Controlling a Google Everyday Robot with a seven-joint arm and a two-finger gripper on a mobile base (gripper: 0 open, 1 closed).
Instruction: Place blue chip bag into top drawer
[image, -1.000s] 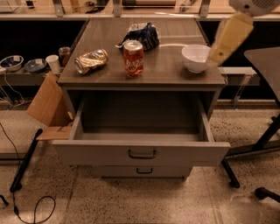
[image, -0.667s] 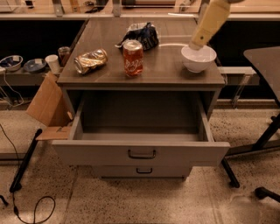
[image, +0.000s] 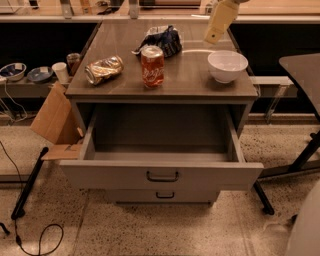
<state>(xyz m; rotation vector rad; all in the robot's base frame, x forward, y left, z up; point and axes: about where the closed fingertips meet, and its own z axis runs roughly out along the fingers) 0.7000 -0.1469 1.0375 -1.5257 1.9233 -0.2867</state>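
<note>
The blue chip bag (image: 162, 40), dark navy and crumpled, lies at the back middle of the cabinet top (image: 190, 80), just behind a red soda can (image: 152, 66). The top drawer (image: 160, 174) is pulled out wide and its inside is bare. My gripper (image: 215, 34), on a cream-coloured arm, hangs over the back right of the cabinet top. It is to the right of the bag, above and behind a white bowl (image: 227, 65), and touches nothing.
A crushed gold can (image: 104, 69) lies at the left of the top. The smaller lower drawer (image: 165, 195) is shut. A cardboard flap (image: 52, 117) and a black pole (image: 30, 182) stand left; a dark table (image: 302, 67) and its leg stand right.
My arm has swung left and toward the back, from right of the white bowl to above and behind it, nearer the chip bag. Nothing on the cabinet has moved.
</note>
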